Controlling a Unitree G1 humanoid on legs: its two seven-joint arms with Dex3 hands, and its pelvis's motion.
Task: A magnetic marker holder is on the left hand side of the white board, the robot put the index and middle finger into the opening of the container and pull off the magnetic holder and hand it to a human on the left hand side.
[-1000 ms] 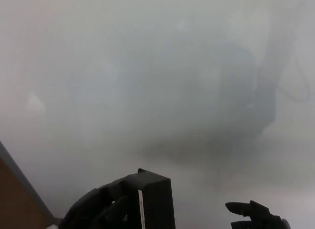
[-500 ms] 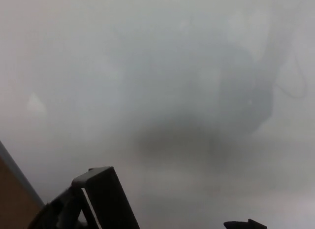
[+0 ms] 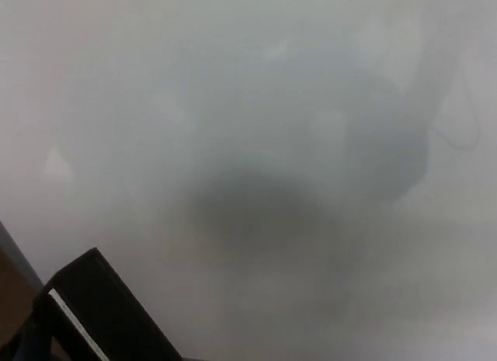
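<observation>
A matte black, boxy marker holder with a thin white edge strip sits tilted at lower left against the glossy grey whiteboard. The left hand holds it; the right hand doesn't show, so its state cannot be told.

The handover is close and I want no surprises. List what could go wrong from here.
1. The black marker holder is half cut off at the picture's bottom left corner, so its grip can't be checked and a slip might go unnoticed.
2. No person shows, so letting go now would likely drop it.

Holder lower left before whiteboard
</observation>
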